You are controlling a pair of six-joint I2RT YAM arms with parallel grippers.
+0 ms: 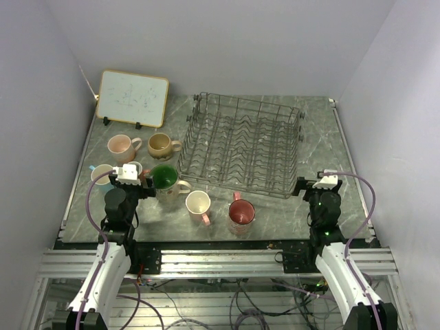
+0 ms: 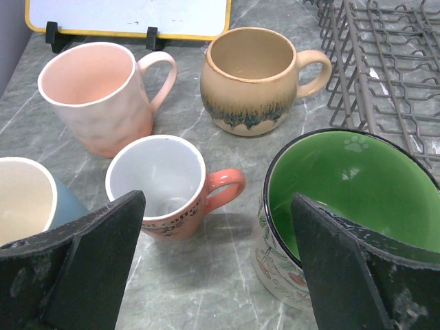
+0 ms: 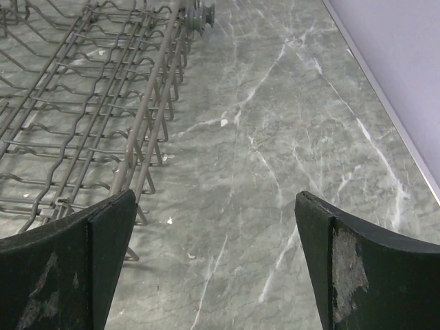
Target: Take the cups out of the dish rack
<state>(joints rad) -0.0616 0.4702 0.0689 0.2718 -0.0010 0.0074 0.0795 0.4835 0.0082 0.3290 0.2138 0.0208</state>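
The dark wire dish rack (image 1: 240,141) stands at the back middle of the table with no cups in it. Several cups stand upright on the table left of and in front of it: pink (image 1: 122,145), tan (image 1: 162,145), green-inside (image 1: 165,179), cream (image 1: 199,203) and dark pink (image 1: 241,213). My left gripper (image 2: 216,227) is open and low over bare table, in front of a salmon cup (image 2: 161,185) and left of the green-inside cup (image 2: 350,199). A blue cup (image 2: 27,203) sits at its left finger. My right gripper (image 3: 216,227) is open over bare table beside the rack's right edge (image 3: 148,137).
A wood-framed whiteboard (image 1: 133,98) leans at the back left, behind the pink cup (image 2: 96,96) and tan cup (image 2: 251,79). White walls close in on three sides. The table's metal front rail (image 1: 220,261) carries both arm bases.
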